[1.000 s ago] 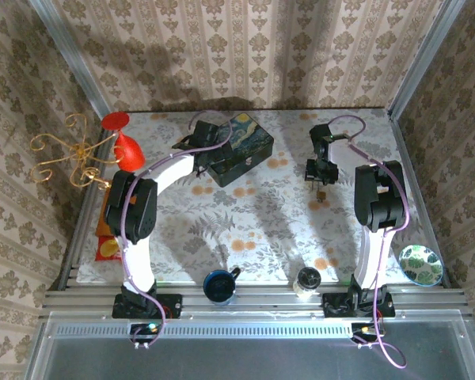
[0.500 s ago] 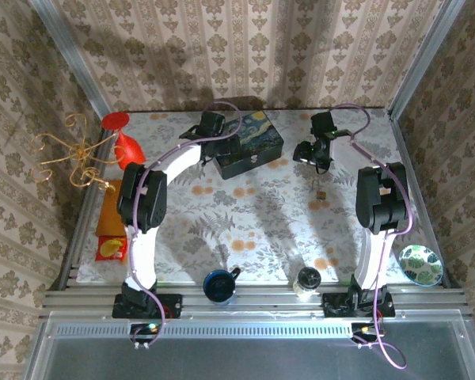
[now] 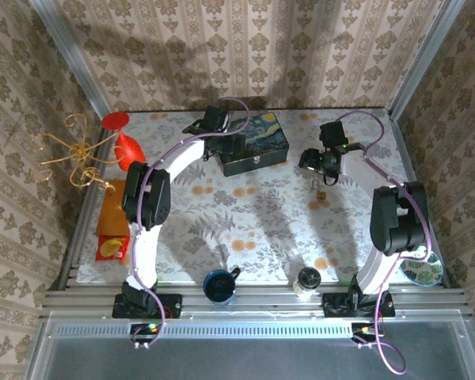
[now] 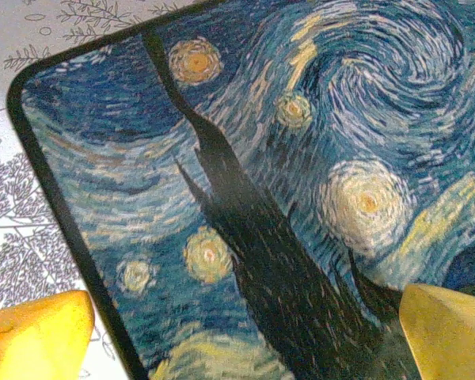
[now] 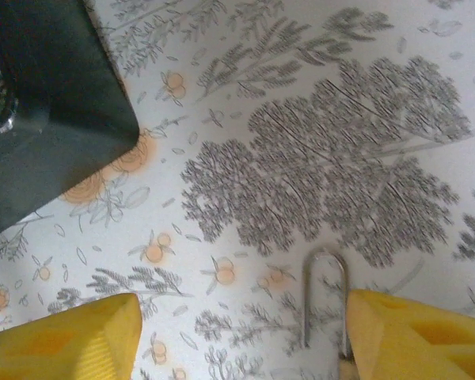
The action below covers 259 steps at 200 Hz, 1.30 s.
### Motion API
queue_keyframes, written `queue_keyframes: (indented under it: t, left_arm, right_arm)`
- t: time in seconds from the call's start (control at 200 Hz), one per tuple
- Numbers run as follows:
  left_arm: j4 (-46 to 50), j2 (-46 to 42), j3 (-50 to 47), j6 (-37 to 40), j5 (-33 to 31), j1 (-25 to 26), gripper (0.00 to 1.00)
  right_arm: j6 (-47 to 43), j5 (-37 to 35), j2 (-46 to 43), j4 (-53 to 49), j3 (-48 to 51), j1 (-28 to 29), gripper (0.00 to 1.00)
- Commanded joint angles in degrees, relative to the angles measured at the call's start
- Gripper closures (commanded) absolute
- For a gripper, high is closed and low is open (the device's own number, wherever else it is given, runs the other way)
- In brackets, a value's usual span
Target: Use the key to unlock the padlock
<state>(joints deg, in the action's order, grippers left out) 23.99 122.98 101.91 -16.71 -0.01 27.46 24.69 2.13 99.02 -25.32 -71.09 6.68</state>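
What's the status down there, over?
Left claw open, over the painted box. Right claw open, empty, above the padlock, shackle beside one finger. Padlock lying on the table, apart from the box, nothing blocking it.

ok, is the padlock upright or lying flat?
Lying flat: the padlock has its shackle loop flat on the tablecloth, right wrist view.

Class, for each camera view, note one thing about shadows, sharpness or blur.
Top view: the arms cast soft shadows on the tablecloth and back wall. Left wrist view: the painted box lid looks slightly soft, yellow fingers blurred. Right wrist view: the padlock shackle is fairly sharp, near fingers blurred.
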Motion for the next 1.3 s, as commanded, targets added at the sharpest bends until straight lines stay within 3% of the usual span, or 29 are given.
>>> queue_keyframes:
  t: [0.0, 0.275, 0.655, 0.795, 0.92, 1.056, 1.196, 1.291]
  left_arm:
    - [-1.25, -8.98, -3.17, -0.35, -1.15, 0.40, 0.00]
    - [-9.83, -25.85, -21.96, -2.02, -5.61, 2.46, 0.00]
    - [-27.96, -49.30, -52.22, 3.03, -11.51, 3.74, 0.00]
    - [-34.49, -57.31, -63.15, 7.87, -13.98, 3.65, 0.00]
    - [-34.64, -62.91, -69.64, 10.89, -16.23, 2.51, 0.00]
    - [-33.94, -67.78, -74.21, 13.40, -18.97, 0.87, 0.00]
    - [-40.01, -72.75, -80.83, 17.32, -21.14, -0.92, 0.00]
    - [-40.77, -75.41, -82.93, 17.71, -19.48, -6.52, 0.00]
  right_arm:
    - [-0.33, -2.24, -5.88, 2.38, 4.53, -1.02, 0.18]
    - [-2.42, -10.48, -23.54, 6.82, 18.03, -2.54, 0.11]
    - [-6.01, -21.85, -45.56, 15.89, 35.01, -3.25, 0.00]
    - [-9.49, -21.20, -50.44, 20.42, 39.71, -3.25, 0.00]
    - [-10.97, -21.07, -53.65, 24.39, 43.69, -3.21, 0.00]
    - [-10.80, -22.80, -54.58, 28.00, 46.93, -3.25, 0.00]
    - [-11.19, -22.72, -54.37, 31.23, 48.90, -3.25, 0.00]
    - [-12.09, -22.21, -54.39, 33.91, 50.30, -3.26, 0.00]
